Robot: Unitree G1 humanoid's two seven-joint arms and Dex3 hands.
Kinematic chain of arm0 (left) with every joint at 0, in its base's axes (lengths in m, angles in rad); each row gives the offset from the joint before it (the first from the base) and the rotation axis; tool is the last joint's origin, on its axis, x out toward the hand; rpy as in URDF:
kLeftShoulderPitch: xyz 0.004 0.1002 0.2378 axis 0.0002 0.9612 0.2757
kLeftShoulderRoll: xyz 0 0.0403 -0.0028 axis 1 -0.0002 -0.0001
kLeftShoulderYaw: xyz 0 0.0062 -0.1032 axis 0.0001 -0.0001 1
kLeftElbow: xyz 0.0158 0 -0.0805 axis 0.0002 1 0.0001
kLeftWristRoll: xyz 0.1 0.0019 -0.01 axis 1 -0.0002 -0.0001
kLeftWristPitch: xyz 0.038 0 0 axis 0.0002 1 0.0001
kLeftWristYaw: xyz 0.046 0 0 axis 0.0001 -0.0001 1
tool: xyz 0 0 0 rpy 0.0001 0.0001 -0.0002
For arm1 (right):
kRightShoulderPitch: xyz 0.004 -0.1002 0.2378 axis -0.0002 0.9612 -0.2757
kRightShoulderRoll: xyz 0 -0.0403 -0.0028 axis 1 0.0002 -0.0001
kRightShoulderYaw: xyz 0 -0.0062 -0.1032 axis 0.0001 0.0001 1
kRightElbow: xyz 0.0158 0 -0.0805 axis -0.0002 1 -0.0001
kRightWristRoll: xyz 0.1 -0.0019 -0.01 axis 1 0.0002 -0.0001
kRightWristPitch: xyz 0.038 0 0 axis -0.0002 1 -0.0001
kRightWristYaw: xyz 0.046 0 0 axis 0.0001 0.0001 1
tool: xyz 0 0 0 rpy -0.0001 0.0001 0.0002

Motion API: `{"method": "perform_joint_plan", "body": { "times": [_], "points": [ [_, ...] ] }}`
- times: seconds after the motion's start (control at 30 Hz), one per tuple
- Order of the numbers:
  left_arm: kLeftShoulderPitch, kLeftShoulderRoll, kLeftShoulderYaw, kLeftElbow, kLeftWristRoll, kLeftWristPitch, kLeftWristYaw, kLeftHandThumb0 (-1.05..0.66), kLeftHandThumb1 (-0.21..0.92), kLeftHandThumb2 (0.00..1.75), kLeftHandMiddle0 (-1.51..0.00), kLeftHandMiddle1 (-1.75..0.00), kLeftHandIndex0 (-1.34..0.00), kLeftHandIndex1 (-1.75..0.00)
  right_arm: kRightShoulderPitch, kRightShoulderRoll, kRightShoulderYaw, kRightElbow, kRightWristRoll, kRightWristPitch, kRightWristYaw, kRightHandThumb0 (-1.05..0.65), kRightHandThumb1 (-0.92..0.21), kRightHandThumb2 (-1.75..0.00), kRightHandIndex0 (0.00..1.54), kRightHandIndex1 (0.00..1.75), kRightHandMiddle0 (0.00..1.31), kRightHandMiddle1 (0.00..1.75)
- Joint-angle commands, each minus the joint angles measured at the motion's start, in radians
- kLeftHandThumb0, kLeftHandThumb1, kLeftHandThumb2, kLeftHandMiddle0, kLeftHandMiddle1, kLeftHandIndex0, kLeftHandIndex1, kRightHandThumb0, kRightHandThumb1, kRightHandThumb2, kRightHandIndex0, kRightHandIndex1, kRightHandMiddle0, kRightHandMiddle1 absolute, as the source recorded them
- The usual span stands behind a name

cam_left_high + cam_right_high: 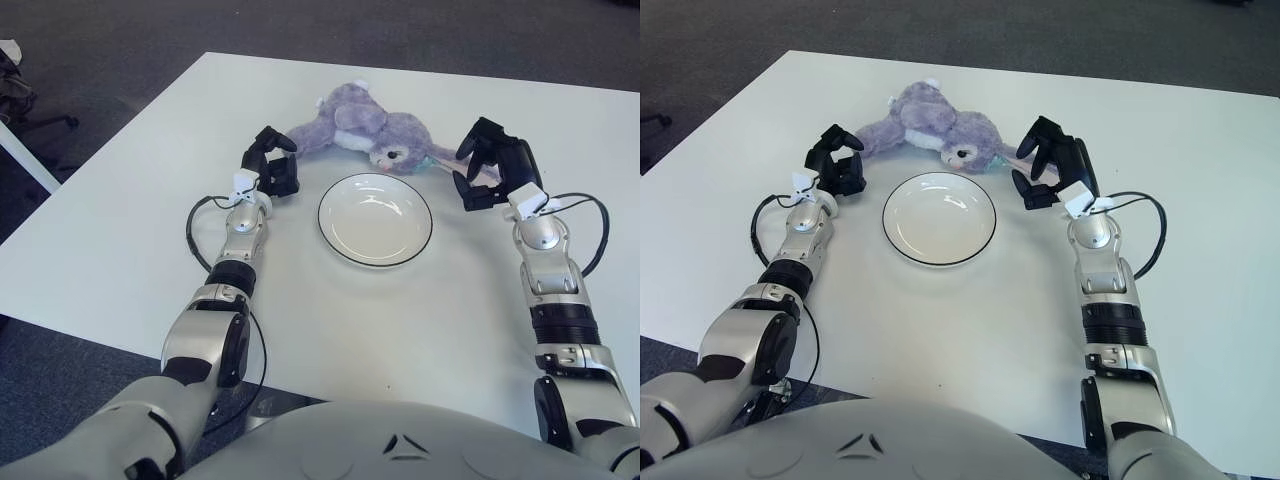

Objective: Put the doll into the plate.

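Note:
A purple plush bunny doll (365, 130) lies on its side on the white table, just beyond a white plate (375, 218) with a dark rim. My left hand (271, 166) hovers at the doll's left limb, fingers curled in, holding nothing. My right hand (487, 165) is over the doll's long pink-lined ear at the right, fingers apart and not closed on it. In the right eye view the same doll (935, 130) shows behind the plate (939, 218), with the right hand (1047, 162) beside its head.
The white table (120, 230) has its left edge running diagonally, with dark carpet beyond. A corner of another white table (20, 160) shows at the far left. Cables loop beside both wrists.

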Motion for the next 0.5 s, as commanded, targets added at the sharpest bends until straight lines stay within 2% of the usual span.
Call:
{"method": "perform_joint_plan", "body": {
  "times": [0.0, 0.2, 0.27, 0.47],
  "points": [
    [0.136, -0.019, -0.011, 0.071, 0.018, -0.007, -0.003, -0.45, 0.42, 1.19, -1.26, -1.75, -0.53, -1.75, -0.026, -0.021, 0.013, -0.022, -0.025, 0.017, -0.005, -0.01, -0.12, -1.55, 0.78, 1.75, 0.52, 1.71],
    [0.135, -0.019, -0.009, 0.072, 0.015, -0.009, -0.004, -0.45, 0.42, 1.19, -1.26, -1.75, -0.53, -1.75, -0.072, -0.05, 0.033, -0.002, -0.081, 0.019, -0.014, -0.01, -0.15, -1.52, 0.76, 1.75, 0.48, 1.73],
    [0.135, -0.019, -0.008, 0.074, 0.014, -0.01, -0.005, -0.45, 0.42, 1.19, -1.26, -1.75, -0.53, -1.75, -0.094, -0.066, 0.044, 0.011, -0.112, 0.017, -0.022, -0.01, -0.21, -1.45, 0.72, 1.74, 0.43, 1.74],
    [0.135, -0.018, -0.008, 0.076, 0.013, -0.01, -0.007, -0.45, 0.42, 1.19, -1.27, -1.75, -0.53, -1.75, -0.149, -0.108, 0.079, 0.037, -0.191, 0.006, -0.042, -0.01, -0.28, -1.37, 0.68, 1.73, 0.36, 1.75]
  ]
}}
